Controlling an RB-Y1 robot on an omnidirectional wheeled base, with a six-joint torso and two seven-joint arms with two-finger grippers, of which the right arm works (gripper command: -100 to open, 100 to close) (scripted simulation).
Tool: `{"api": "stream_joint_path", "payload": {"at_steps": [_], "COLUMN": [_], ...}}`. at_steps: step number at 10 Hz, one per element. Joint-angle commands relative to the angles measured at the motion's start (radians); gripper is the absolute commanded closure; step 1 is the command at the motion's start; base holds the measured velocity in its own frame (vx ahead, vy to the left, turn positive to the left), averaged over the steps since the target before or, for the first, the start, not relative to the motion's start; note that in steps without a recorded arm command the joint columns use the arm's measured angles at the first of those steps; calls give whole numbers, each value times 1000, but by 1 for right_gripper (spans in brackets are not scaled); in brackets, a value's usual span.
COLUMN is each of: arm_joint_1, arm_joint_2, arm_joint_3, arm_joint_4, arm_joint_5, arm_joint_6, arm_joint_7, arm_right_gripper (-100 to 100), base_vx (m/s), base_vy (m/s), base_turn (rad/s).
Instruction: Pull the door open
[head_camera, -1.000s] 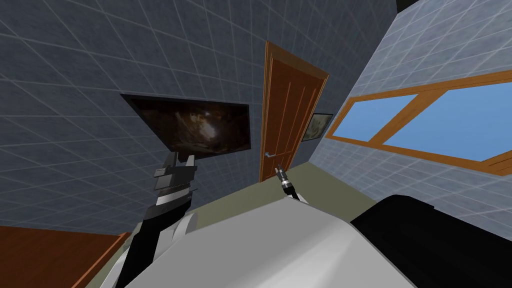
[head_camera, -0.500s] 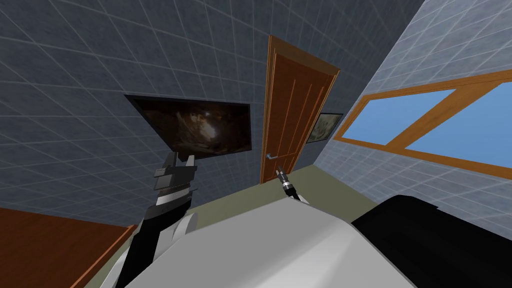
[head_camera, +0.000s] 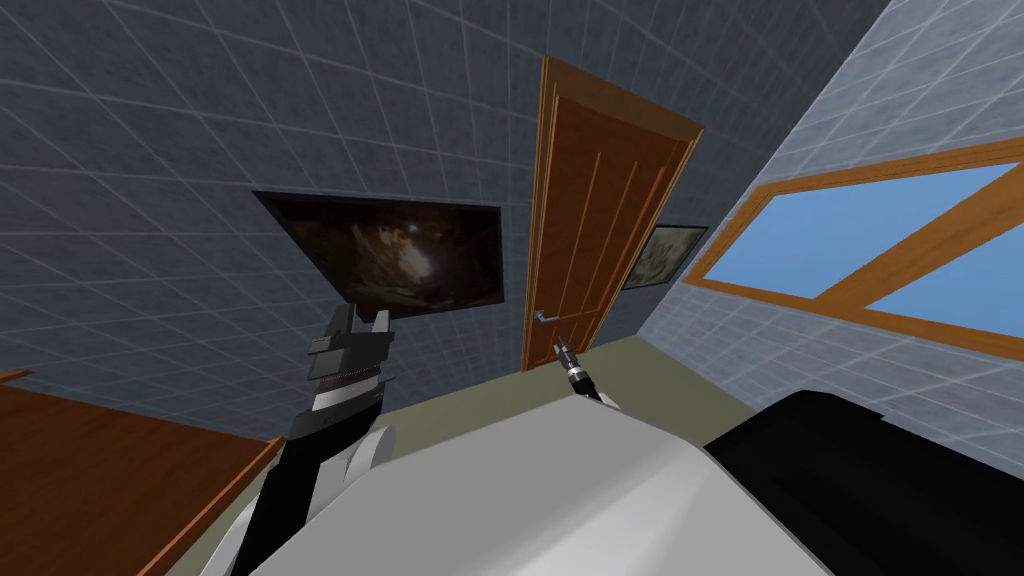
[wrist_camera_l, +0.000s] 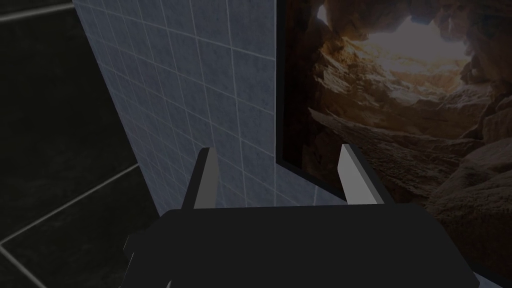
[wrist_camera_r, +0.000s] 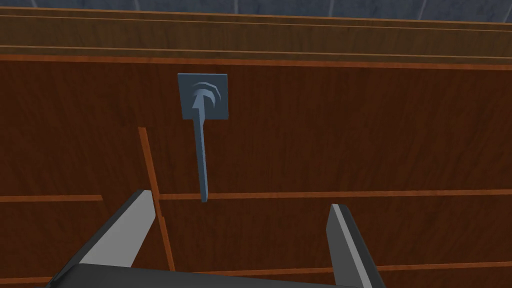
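Observation:
A brown panelled door (head_camera: 600, 210) in an orange-brown frame stands shut in the tiled wall ahead. Its grey lever handle (head_camera: 543, 316) sits low on the door's left side. In the right wrist view the handle (wrist_camera_r: 202, 150) hangs from a square plate (wrist_camera_r: 203, 96), just beyond my right gripper (wrist_camera_r: 240, 225), whose fingers stand open and apart from it. In the head view my right gripper (head_camera: 561, 349) points at the door a little below the handle. My left gripper (head_camera: 355, 318) is raised at the left, open and empty (wrist_camera_l: 277, 175).
A dark framed picture (head_camera: 400, 250) hangs on the tiled wall left of the door. A small picture (head_camera: 662, 256) is just right of the door, and a window (head_camera: 880, 260) is on the right wall. A brown wooden surface (head_camera: 90, 470) lies at the lower left. Olive floor (head_camera: 640, 370) runs to the door.
The whole head view has shifted: the door looks larger and stands further right, so I have moved closer. Both arms keep their pose.

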Motion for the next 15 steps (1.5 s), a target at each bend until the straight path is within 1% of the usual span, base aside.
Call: {"api": "stream_joint_path", "payload": {"at_steps": [1,2,3,4,5,6,7,9,10,11,12,15], "arm_joint_1": [-10,-17,-29,-29,-40,-44,-55,-61,-60,-65,-66,-76], "arm_joint_2": [-10,-17,-27,-27,-37,-40,-50,-55,-54,-56,-56,-60], "arm_joint_3": [2,3,6,6,9,10,12,13,13,3,0,-23], "arm_joint_4": [43,71,117,117,160,175,217,239,228,242,247,277], "arm_joint_5": [-1,-2,-3,-3,-4,-5,-6,-6,-6,-12,-14,-29], "arm_joint_6": [-14,-19,-28,-28,-36,-39,-46,-50,-44,-47,-47,-52], "arm_joint_7": [-10,-16,-25,-25,-34,-37,-46,-51,-49,-50,-50,-49], "arm_right_gripper": [-100,-100,-100,-100,-100,-100,-100,-100,-100,-100,-100,-100], "base_vx": [41,47,75,67,63,67,84,67,21,118,179,212], "base_vy": [-50,-61,-79,-79,-91,-91,-97,-69,-23,-11,-7,-29], "base_turn": [61,99,127,89,76,121,122,57,6,108,103,120]}}
